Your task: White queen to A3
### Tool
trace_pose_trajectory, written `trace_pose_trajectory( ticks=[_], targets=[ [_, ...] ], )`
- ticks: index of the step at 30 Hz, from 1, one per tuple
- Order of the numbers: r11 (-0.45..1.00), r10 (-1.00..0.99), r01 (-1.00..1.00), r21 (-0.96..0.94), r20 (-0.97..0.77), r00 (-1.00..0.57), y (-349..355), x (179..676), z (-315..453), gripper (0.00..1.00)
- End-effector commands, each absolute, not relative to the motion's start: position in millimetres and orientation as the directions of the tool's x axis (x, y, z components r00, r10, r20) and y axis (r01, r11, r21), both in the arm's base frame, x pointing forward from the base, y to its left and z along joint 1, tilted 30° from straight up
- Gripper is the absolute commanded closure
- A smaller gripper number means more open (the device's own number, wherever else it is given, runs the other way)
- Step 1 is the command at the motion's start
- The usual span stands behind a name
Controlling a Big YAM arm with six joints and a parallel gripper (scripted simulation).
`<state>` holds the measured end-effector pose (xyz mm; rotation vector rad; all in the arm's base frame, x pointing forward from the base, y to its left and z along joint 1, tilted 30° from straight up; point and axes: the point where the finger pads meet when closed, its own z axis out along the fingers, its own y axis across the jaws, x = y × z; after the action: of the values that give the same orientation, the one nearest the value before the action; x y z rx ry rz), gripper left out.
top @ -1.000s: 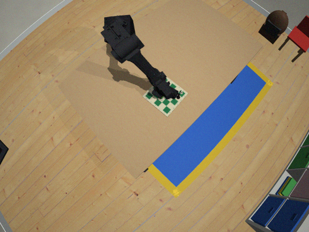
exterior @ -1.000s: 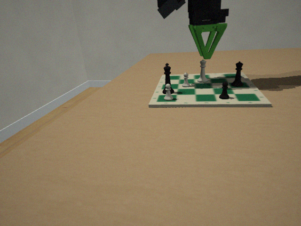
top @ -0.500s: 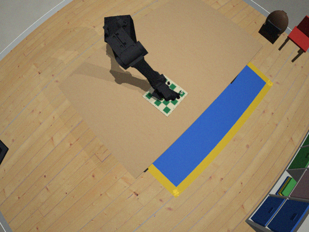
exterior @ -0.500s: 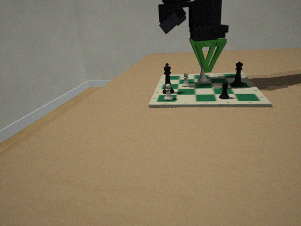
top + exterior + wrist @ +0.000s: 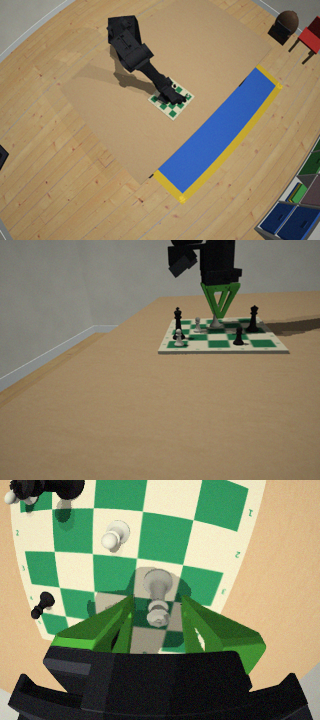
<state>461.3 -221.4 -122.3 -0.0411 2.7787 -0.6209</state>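
Note:
The white queen stands upright on a light square of the green-and-cream board. In the wrist view the queen appears in the third row, one column in from the A edge. My gripper points straight down over it. The green fingers are open on either side of the queen's upper part, and no grip shows. The wrist view shows the fingers flanking the piece. In the overhead view the gripper covers the middle of the board.
A black king and a white pawn stand at the board's left edge. Another white pawn stands close to the queen's left. A black pawn and a black queen stand to the right.

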Motion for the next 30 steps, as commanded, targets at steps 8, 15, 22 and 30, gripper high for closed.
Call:
trace_pose_trajectory(
  ticks=[8, 15, 22, 30],
  targets=[
    [0.904, -0.095, 0.038, -0.425, -0.286, -0.954, -226.5, 464.0, -121.7, 0.6],
    [0.904, -0.095, 0.038, -0.425, -0.286, -0.954, -226.5, 464.0, -121.7, 0.6],
    [0.904, -0.095, 0.038, -0.425, -0.286, -0.954, -226.5, 464.0, -121.7, 0.6],
    [0.905, -0.094, 0.038, -0.425, -0.286, -0.954, -226.5, 464.0, -121.7, 1.0]
  ],
)
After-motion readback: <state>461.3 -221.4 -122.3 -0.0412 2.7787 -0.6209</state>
